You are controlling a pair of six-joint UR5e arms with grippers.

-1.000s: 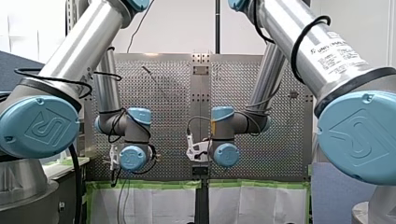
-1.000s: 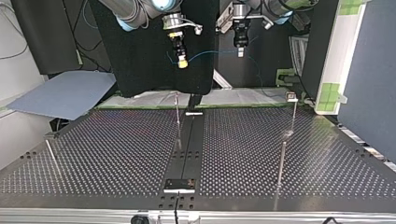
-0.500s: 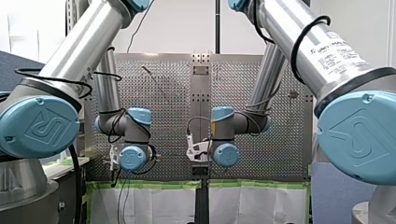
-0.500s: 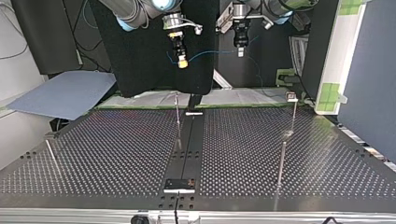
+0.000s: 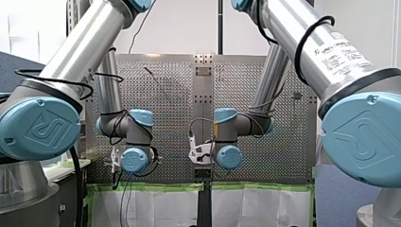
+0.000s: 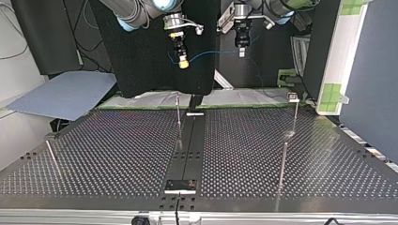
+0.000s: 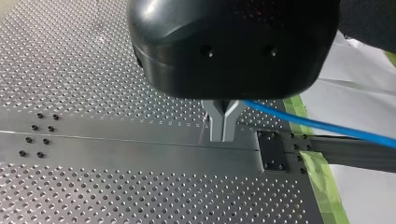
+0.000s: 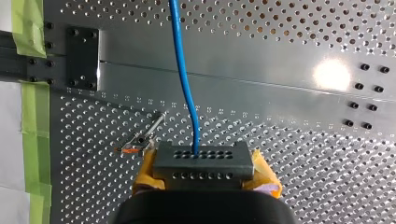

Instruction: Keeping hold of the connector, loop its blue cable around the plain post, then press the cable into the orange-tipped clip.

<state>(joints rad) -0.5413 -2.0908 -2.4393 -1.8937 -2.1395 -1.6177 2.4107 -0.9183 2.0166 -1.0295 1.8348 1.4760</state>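
My right gripper (image 8: 204,173) has yellow pads and is shut on a grey connector block (image 8: 204,161). A blue cable (image 8: 183,70) runs out of the block, away from the gripper. On the table below, beside the connector, stands the thin orange-tipped clip (image 8: 136,144). My left gripper (image 7: 222,130) has its metal fingers shut on the same blue cable (image 7: 327,126), which trails off to one side. In the top view both grippers hang high above the table's far edge, my right gripper (image 6: 183,63) at the left and my left gripper (image 6: 241,52) at the right. The cable (image 6: 211,52) spans between them.
Several thin upright posts stand on the perforated table (image 6: 117,154): one by the centre strip (image 6: 179,123), two at the top view's right (image 6: 294,115) (image 6: 282,164), one at its left (image 6: 50,157). Green tape (image 8: 28,126) and white sheeting border the far edge.
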